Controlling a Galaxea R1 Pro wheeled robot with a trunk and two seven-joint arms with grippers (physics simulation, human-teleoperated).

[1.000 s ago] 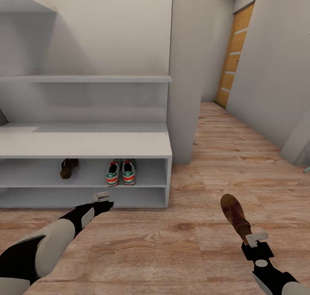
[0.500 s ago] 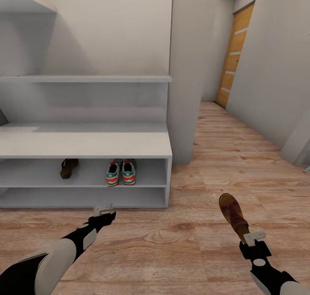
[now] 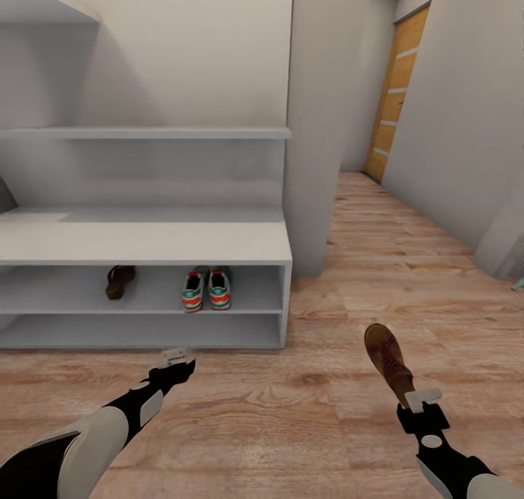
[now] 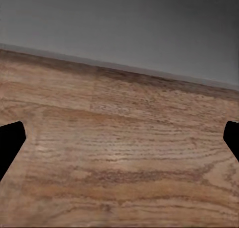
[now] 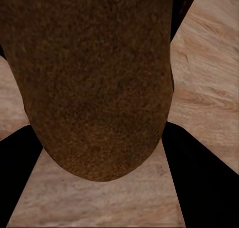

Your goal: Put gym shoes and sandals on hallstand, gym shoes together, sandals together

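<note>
The right end effector (image 3: pixel 416 401) is reaching low, grasping a closed brown leather shoe (image 3: pixel 386 358) over the open wood-plank floor (image 3: pixel 320 412); the left end effector (image 3: pixel 173 358) is released.

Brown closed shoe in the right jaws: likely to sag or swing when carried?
The brown closed leather shoe probably stays fairly stiff: it juts out straight from the right gripper. Held at one end, it may pivot. Likely light.

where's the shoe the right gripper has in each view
Head view: shoe low at right, above the floor, its near end at the right gripper.
Right wrist view: shoe fills the upper middle, between the dark fingers.
Left wrist view: not in it.
Shared landmark: the wood-plank floor.
</note>
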